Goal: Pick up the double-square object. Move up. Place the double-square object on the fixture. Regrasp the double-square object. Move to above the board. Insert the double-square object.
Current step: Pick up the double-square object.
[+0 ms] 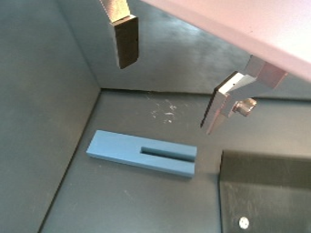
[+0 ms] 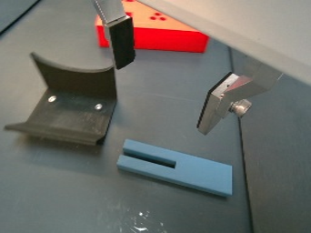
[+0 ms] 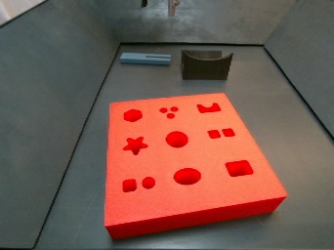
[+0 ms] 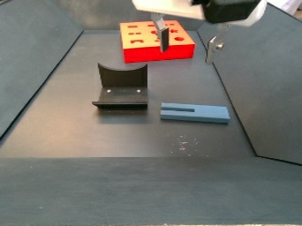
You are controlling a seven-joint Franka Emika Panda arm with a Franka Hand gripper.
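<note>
The double-square object [image 1: 144, 155] is a flat grey-blue bar with a slot cut in from one end. It lies on the dark floor beside the fixture [image 2: 67, 105], a dark block with a U-shaped notch. Both wrist views show my gripper [image 1: 168, 96] hanging open above the floor, well over the bar, with nothing between its fingers [image 2: 119, 45]. In a side view the gripper [image 4: 188, 42] is high over the bar [image 4: 195, 112]. The red board [image 3: 189, 156] with its shaped holes lies beyond the fixture [image 3: 204, 63], away from the bar [image 3: 145, 59].
Grey walls slope up around the floor on all sides. The bar [image 2: 176, 167] lies close to one wall. A few pale scratches mark the floor [image 4: 183, 144] near the bar. The fixture [image 4: 120, 88] stands between the board [image 4: 154, 40] and the near floor.
</note>
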